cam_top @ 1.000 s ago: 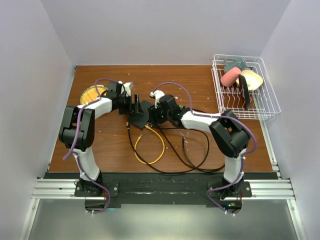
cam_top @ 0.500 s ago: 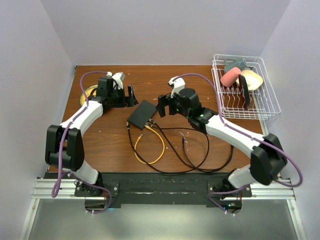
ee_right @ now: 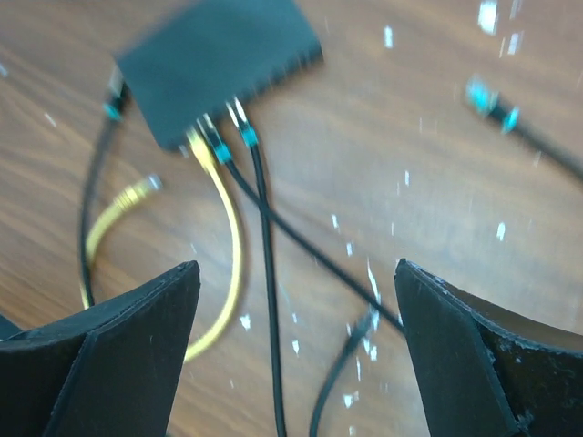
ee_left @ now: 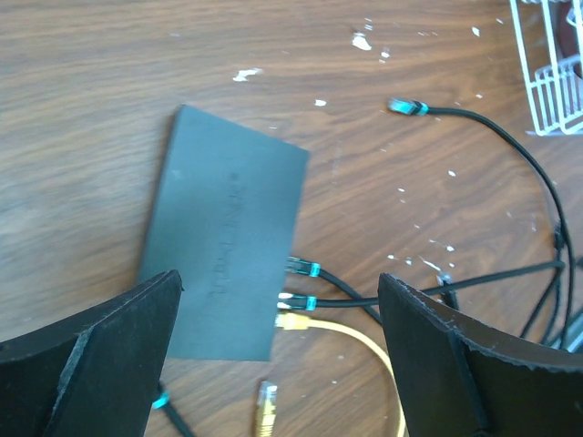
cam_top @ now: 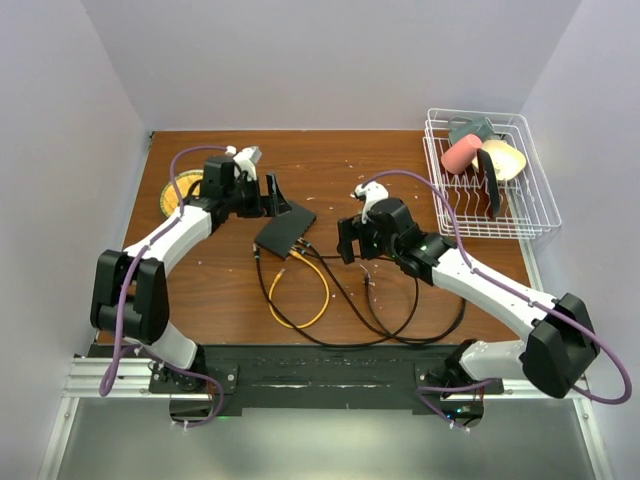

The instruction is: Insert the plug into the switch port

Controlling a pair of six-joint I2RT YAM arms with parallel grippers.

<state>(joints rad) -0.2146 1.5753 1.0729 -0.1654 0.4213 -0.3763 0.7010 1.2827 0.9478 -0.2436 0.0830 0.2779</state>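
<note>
Centrally placed: switch (cam_top: 285, 232), a flat dark grey box lying on the wooden table (cam_top: 400, 170) between the two grippers.
- Long axis: near-left to far-right.
- Port row (ee_left: 290, 282): on the long side that faces near-right.
- Seated in that side, close together toward its near end: two black plugs (ee_left: 303, 269) with teal boots, and one seated yellow plug (ee_left: 293, 321).
- Loose on the table: a loose yellow plug (ee_left: 265, 398) just near of the switch, and a loose black plug (ee_left: 405, 107) with a teal boot, off to the right and well apart.

Left gripper (cam_top: 276, 197): released, jaws wide, nothing between them.
- It hangs at the switch's far-left side without touching it.
- Its fingers (ee_left: 100, 355) frame the box in the wrist view.
- Left arm: elbow folded at near left, forearm reaching far and rightward.

Right gripper (cam_top: 347, 242): likewise released and empty.
- It sits right of the switch, apart from it, above the black cables (ee_right: 270, 300) and facing the port side.
- Right arm: elbow at near right, forearm stretched long toward far-left.
</note>
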